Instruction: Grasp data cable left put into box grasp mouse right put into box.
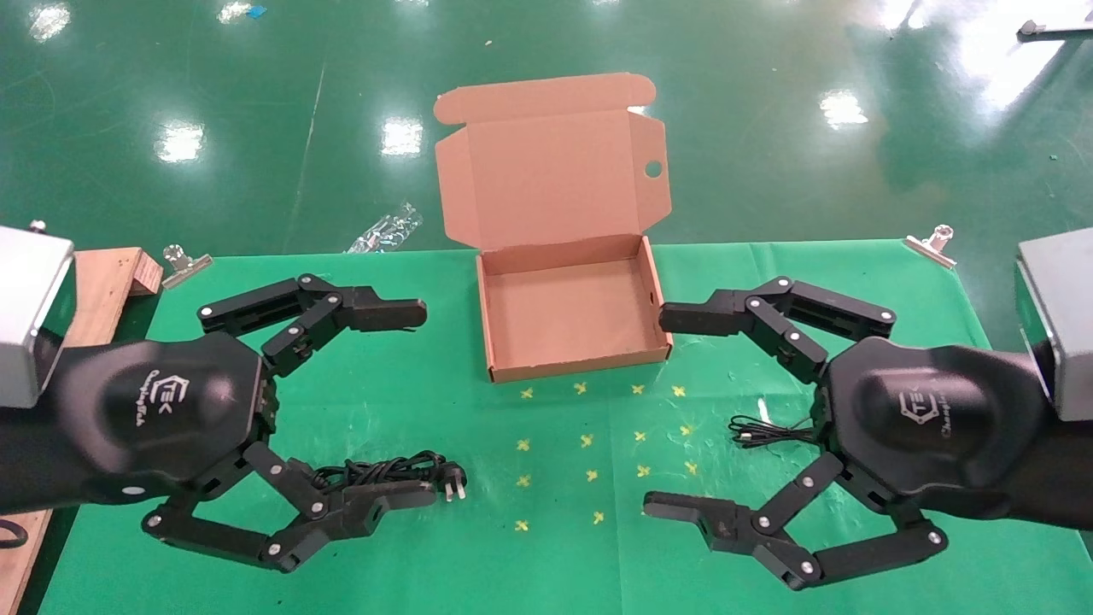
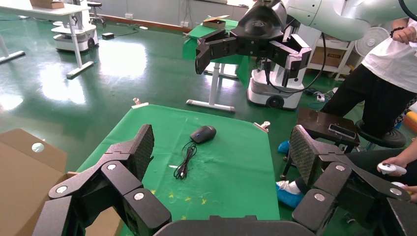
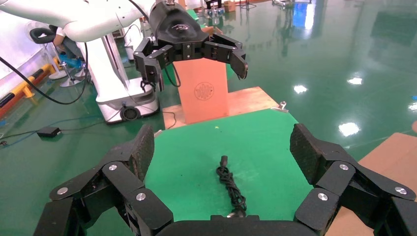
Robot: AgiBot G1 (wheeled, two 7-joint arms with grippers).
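The brown cardboard box point(image 1: 653, 290) stands open and empty at the table's far middle, lid flap up. The data cable point(image 1: 384, 470), a bundled black cord with a pronged plug, lies near left, partly under the lower finger of my open left gripper point(image 1: 423, 406); it also shows in the right wrist view point(image 3: 230, 184). My open right gripper point(image 1: 657, 412) hovers at the right. It hides the mouse in the head view, where only its thin wire point(image 1: 764, 431) shows. The left wrist view shows the black mouse point(image 2: 203, 133) on the green cloth with its looped wire point(image 2: 186, 160).
Metal clips point(image 1: 184, 265) point(image 1: 931, 243) hold the green cloth at the far corners. A wooden board point(image 1: 102, 290) lies at the left edge. Yellow cross marks point(image 1: 598, 436) dot the cloth before the box. A person point(image 2: 383, 83) sits beyond the table's right side.
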